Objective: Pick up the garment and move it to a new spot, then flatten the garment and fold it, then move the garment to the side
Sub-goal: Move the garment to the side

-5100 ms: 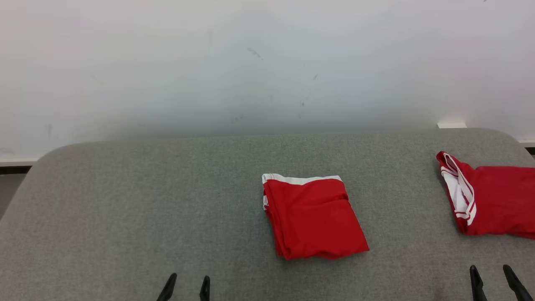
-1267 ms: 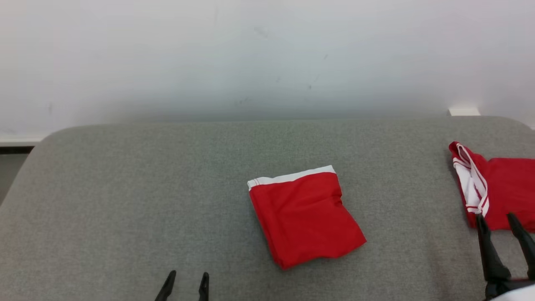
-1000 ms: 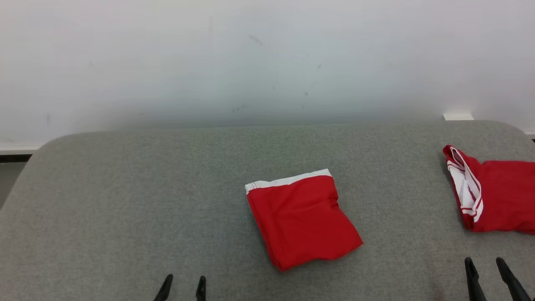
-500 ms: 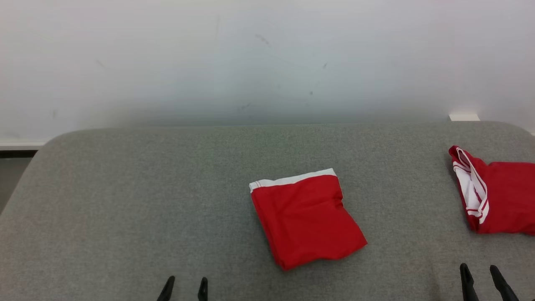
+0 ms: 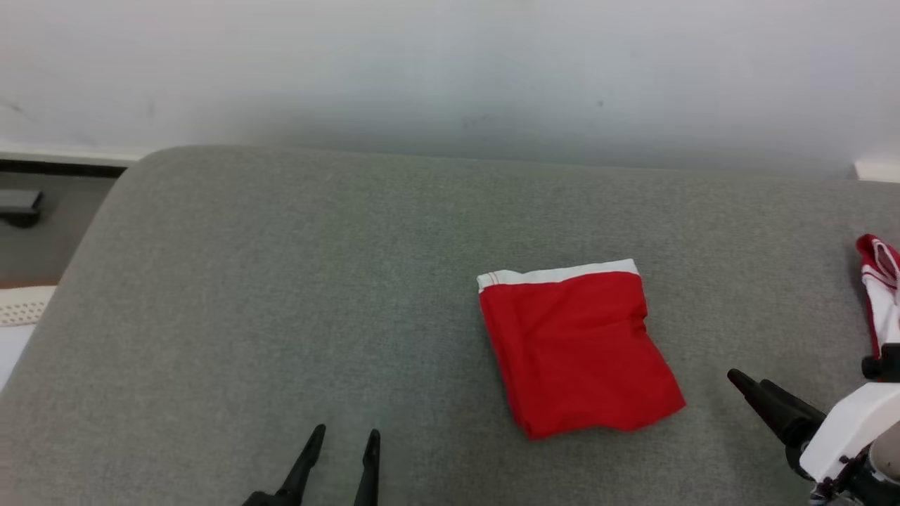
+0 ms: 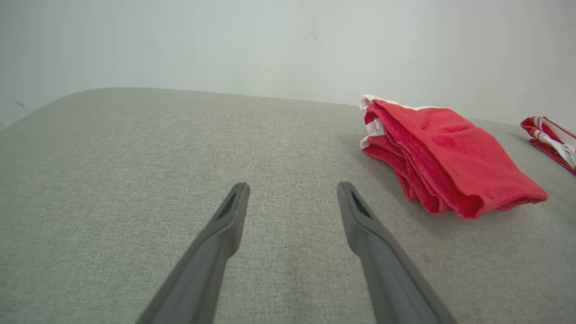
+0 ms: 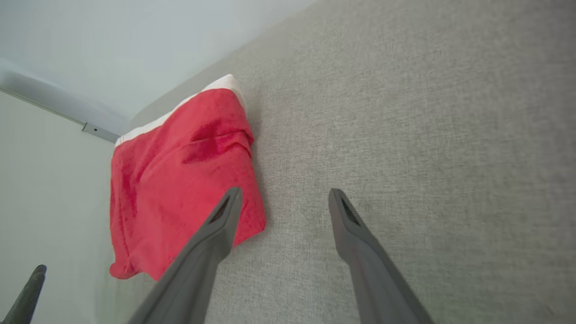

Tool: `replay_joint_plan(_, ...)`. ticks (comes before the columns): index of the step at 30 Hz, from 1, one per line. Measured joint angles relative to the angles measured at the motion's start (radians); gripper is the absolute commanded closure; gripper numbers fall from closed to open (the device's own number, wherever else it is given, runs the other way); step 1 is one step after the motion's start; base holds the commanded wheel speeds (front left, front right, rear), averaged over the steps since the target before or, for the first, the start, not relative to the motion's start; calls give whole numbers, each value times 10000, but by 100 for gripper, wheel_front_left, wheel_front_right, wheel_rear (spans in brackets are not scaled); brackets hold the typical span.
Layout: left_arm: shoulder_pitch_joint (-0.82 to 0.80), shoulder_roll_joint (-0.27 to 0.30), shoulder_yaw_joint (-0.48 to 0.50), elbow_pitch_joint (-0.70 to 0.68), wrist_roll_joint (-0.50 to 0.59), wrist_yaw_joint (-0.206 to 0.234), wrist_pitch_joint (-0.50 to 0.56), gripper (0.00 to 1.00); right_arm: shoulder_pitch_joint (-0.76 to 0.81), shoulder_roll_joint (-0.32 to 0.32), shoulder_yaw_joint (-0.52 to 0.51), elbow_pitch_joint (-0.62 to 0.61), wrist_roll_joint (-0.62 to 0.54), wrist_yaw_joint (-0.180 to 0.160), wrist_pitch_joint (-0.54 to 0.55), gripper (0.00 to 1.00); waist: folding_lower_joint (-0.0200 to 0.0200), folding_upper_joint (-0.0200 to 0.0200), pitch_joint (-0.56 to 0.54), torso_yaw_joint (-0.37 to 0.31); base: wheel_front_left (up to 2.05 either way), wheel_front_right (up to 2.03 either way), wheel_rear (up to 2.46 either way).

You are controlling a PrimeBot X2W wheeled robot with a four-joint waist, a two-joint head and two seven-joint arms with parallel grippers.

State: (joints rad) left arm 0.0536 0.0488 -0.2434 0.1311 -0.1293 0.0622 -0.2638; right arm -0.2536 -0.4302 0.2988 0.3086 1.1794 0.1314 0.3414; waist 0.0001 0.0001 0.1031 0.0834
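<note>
Your right gripper (image 7: 284, 193) and left gripper (image 5: 346, 432) both gape empty, so if you pinch only the top layer of the folded red, white-banded cloth garment (image 5: 576, 344) lying mid-right on the grey fabric surface (image 5: 281, 281), the fold may spill open.

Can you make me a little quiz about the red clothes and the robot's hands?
1. True or false: the left gripper is holding the folded red garment.
2. What colour is the band along the folded garment's far edge? A white, B blue, C black.
3. How many red garments lie on the grey surface?

Key: 1 false, its jaws are open and apart from it. 2 A. 3 two: the folded one and a red-and-white garment at the right edge.
</note>
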Motion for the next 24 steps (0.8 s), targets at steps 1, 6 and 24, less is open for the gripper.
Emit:
replay_joint_plan(1,-17,4,-50,13,-69,12,0,0,-181,-109,71,150,228,0,485,0,0,0,57,135,0,0,0)
replay_joint_plan(6,-92,2,-307,59,-221,151,0,0,-1110,-387,109,830,800,0,1958,0,0,0,326,784,0,0,0)
replay_joint_plan(24,-684,2,-224,-4,-199,119,0,0,-2361,105,128,1724,1306,2,3363,0,0,0,1227,1963,0,0,0)
